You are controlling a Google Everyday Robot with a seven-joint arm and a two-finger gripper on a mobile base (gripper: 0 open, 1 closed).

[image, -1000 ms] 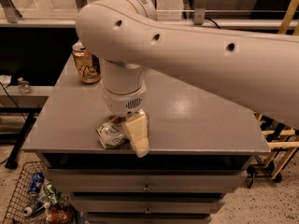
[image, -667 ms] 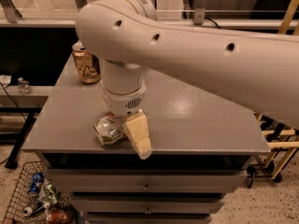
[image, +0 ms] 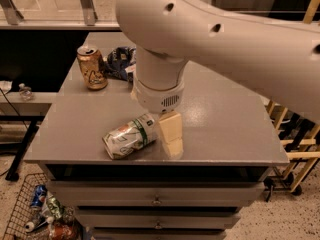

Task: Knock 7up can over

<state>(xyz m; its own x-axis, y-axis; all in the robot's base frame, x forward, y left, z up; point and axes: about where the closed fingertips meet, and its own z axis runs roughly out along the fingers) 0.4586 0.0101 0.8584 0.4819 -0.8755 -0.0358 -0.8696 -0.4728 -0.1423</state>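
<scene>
The 7up can (image: 131, 136) is lying on its side at lower centre, near the table's (image: 225, 126) front edge, its long axis running lower left to upper right. The gripper (image: 170, 134) is hanging at its upper-right end; I cannot tell whether it is open or closed.

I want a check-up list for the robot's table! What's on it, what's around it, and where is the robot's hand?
Surface: grey table top, with drawers underneath.
Job's things: 7up can lying on its side near the front edge.
Clutter: brown can standing upright at the back left; blue snack bag beside it.
Grippers: gripper down at the table, close beside the 7up can's right end.
Cables: one thin dark cable at the far left, off the table.
Surroundings: wire basket holding cans on the floor, lower left; wooden frame at the right.
</scene>
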